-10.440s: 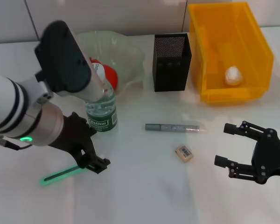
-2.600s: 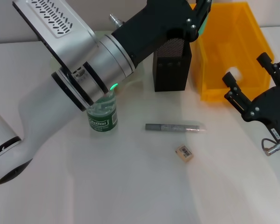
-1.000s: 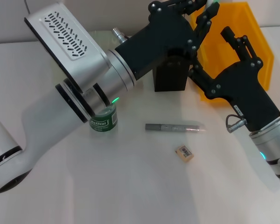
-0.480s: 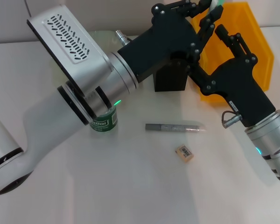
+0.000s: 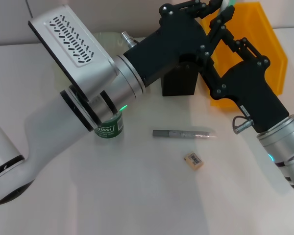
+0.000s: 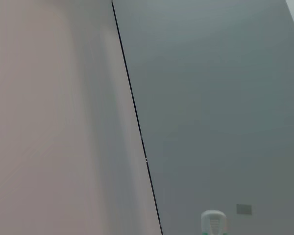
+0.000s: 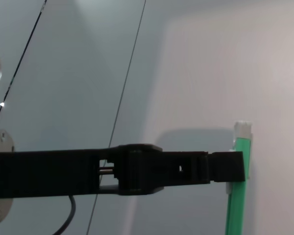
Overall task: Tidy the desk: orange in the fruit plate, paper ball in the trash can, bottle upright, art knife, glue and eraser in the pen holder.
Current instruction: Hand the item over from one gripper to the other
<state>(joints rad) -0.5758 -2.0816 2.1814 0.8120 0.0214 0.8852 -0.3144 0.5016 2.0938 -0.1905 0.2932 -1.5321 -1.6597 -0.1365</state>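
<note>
The pen holder [image 5: 179, 84] stands near the counter's far edge, the trash can [image 5: 269, 49] to its right. The bottle [image 5: 108, 128] stands left. Nearer the front, the art knife [image 5: 182, 133] lies behind the eraser [image 5: 194, 160].

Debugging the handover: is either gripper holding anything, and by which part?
The left gripper holds a green stick, fingers clamped just below its white tip. The right gripper is open beside it, holding nothing.

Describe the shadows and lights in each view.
Head view: soft arm shadows on the table; a green light glows on the left arm beside the bottle. Right wrist view: a grey shadow falls on the wall beside the green stick. Left wrist view: bare wall, no glare.
</note>
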